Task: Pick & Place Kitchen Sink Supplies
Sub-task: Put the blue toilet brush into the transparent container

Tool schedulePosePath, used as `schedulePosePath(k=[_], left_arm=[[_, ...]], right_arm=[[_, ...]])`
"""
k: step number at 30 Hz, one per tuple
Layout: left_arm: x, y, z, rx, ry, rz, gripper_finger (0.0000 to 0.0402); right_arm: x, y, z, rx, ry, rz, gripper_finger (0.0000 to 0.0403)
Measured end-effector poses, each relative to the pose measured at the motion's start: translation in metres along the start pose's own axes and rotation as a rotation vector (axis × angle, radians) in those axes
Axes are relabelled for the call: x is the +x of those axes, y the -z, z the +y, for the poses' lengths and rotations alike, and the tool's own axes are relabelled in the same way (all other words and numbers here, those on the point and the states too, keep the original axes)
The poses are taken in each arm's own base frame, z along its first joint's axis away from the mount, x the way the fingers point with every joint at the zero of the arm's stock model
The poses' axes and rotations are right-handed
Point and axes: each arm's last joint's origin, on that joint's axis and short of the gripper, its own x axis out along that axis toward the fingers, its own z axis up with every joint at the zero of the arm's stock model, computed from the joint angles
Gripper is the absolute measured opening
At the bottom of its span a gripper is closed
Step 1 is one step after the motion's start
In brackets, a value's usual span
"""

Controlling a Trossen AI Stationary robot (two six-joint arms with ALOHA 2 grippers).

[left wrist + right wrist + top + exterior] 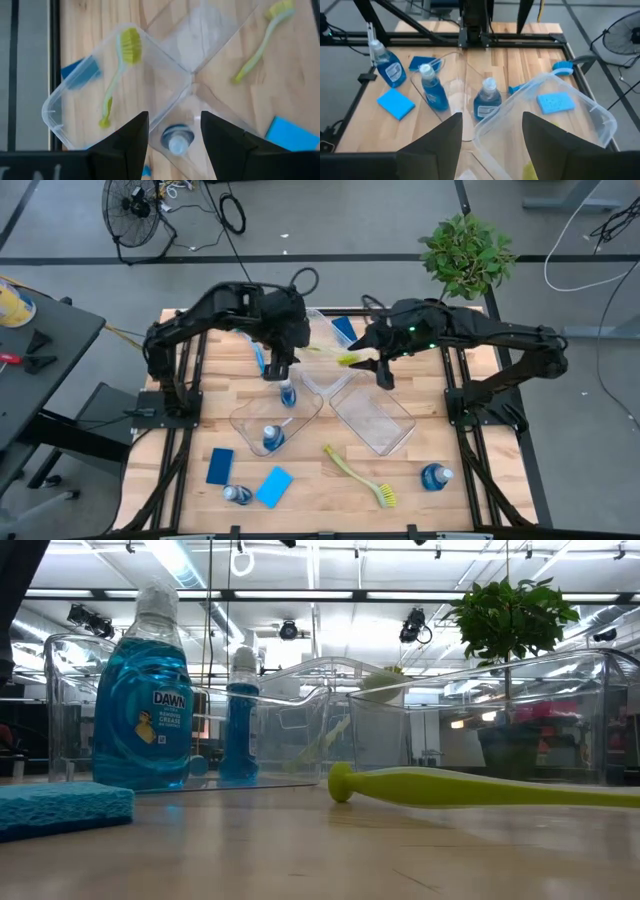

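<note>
While two bottles [273, 438] sit binned mid-frame, lower-frame sponges [274, 486] await; left gripper [277, 371] and right gripper [383, 373] hover open-fingered, empty.

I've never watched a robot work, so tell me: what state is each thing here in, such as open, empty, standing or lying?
Left fingers: open, over a bottle.
Right fingers: open, holding nothing.
Bottle: upright, capped, in the left bin.
Left bin: holds two bottles.
Far bin: holds a brush.
Right bin: empty.
Table brush: lying flat.
</note>
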Motion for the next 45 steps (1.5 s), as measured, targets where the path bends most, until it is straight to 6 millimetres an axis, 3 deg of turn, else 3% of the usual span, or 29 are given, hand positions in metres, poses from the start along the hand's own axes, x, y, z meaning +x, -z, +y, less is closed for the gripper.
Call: schedulePosePath(k=[9, 21, 25, 35, 45], left_arm=[[-0.018, 0.011, -0.003, -0.076, -0.001, -0.004, 0.0186], [-0.026, 0.013, -0.012, -0.074, 0.007, -0.023, 0.0185], [-0.037, 0.019, -0.008, -0.061, -0.092, -0.027, 0.0185], [-0.064, 0.048, 0.041, -0.348, -0.319, -0.032, 0.0185], [-0.064, 0.073, 0.092, -0.667, -0.423, -0.004, 0.0185]], right_arm=[[-0.034, 0.001, 0.003, 0.026, 0.011, -0.050, 0.0208], [-0.037, 0.014, 0.005, 0.088, 0.012, 0.071, 0.0208], [-0.037, 0.013, 0.007, 0.083, 0.005, 0.070, 0.0208], [-0.036, 0.013, 0.008, 0.080, 0.001, 0.067, 0.0208], [-0.036, 0.013, 0.008, 0.098, 0.001, 0.067, 0.0208]])
